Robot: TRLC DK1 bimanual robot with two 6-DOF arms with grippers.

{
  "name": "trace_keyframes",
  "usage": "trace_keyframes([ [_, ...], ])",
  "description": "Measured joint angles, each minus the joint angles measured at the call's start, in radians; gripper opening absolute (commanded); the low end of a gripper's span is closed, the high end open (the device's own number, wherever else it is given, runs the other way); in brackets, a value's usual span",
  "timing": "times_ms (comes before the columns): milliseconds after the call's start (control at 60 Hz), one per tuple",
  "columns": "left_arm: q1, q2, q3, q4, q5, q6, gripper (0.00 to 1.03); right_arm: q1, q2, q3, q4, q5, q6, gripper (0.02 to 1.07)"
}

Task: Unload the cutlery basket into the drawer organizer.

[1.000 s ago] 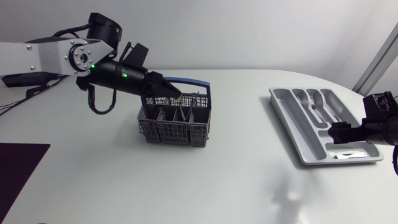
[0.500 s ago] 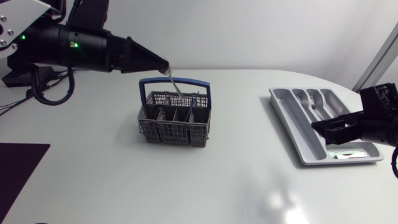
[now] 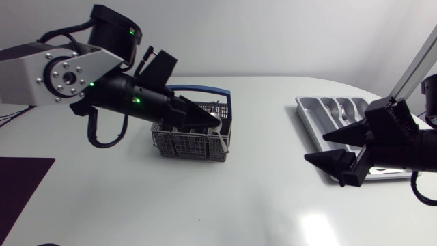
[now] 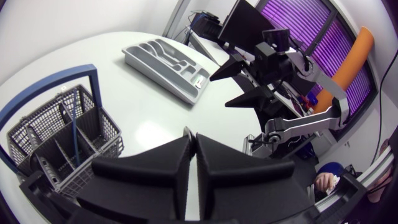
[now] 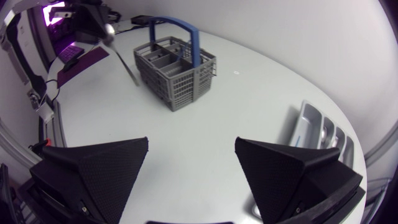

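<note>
The grey cutlery basket (image 3: 184, 142) with its blue handle stands left of centre on the white table. My left gripper (image 3: 213, 123) hangs high in front of the basket's right end, fingers shut. In the right wrist view that gripper (image 5: 93, 22) holds a spoon (image 5: 124, 59) near its bowl, handle slanting down. The left wrist view shows its pressed fingertips (image 4: 191, 140) hiding the spoon, with the basket (image 4: 62, 137) beside them. The grey drawer organizer (image 3: 321, 113) lies at the right with forks (image 3: 345, 113) in it. My right gripper (image 3: 315, 147) stands wide open over the organizer's near end, holding nothing.
A dark mat (image 3: 20, 184) lies at the table's front left edge. A blue-handled utensil (image 4: 74, 134) stands in the basket. From the right wrist, the basket (image 5: 171, 74) is far ahead of the open gripper (image 5: 191, 142) and the organizer (image 5: 311, 134) is beside it.
The left gripper rose from the basket with the spoon, then came forward, still high, to in front of the basket's right end. The right gripper lifted and swung left, covering the organizer's near end.
</note>
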Motion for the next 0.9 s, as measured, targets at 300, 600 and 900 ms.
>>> trace_keyframes([
  [300, -0.105, 0.09, 0.0, -0.001, 0.006, 0.043, 0.04, 0.229, 0.014, -0.041, 0.097, -0.077, -0.067, 1.02],
  [600, -0.149, 0.114, 0.01, -0.019, 0.028, 0.043, 0.04, 0.331, 0.121, -0.071, 0.184, -0.101, -0.159, 0.89],
  [900, -0.165, 0.119, 0.023, -0.024, 0.031, 0.043, 0.04, 0.419, 0.255, -0.069, 0.232, -0.097, -0.204, 0.64],
])
